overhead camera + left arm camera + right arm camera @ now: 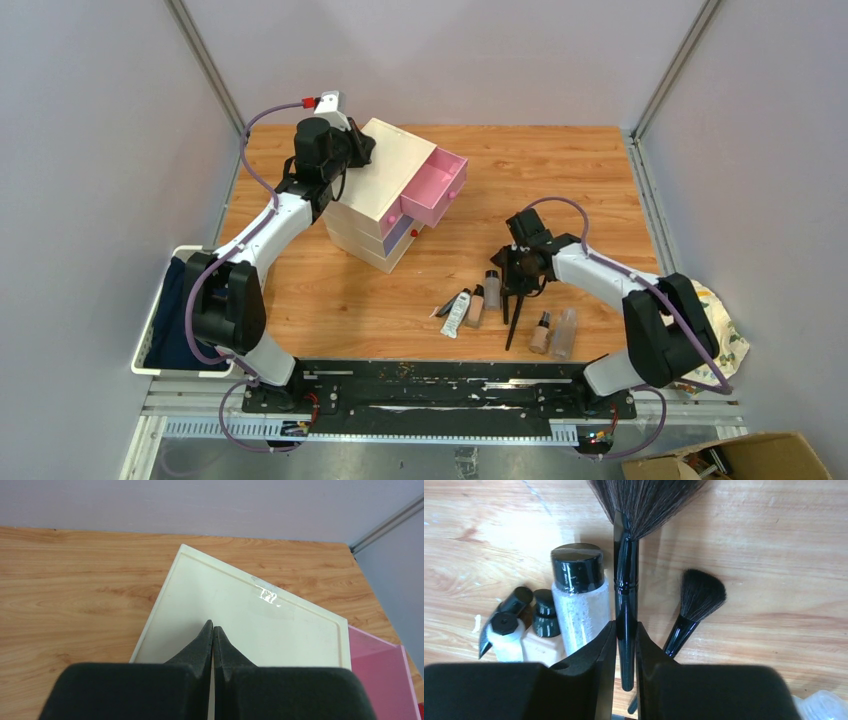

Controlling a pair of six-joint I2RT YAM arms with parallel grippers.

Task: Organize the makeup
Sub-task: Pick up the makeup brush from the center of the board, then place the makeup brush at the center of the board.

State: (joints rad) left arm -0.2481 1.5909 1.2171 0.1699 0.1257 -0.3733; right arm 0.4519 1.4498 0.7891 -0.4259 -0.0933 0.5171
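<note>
My right gripper (626, 632) is shut on the black handle of a large fan brush (626, 575), whose dark bristles point away from me, low over the table. A smaller black brush (696, 600) lies just right of it. Left of it lie a clear bottle with a black cap (579, 600), a beige bottle (544, 635) and a white squeeze tube (506, 637). In the top view my right gripper (512, 268) is above this cluster (475, 303); a beige bottle (540, 332) and a clear bottle (564, 333) lie nearer. My left gripper (213, 627) is shut and empty over the cream box (250, 615).
The cream box (385, 180) stands at the back left with its pink top drawer (435, 185) pulled out and a purple drawer (400, 232) shut. A white basket with dark cloth (165, 320) sits left of the table, and a patterned cloth (722, 330) sits right.
</note>
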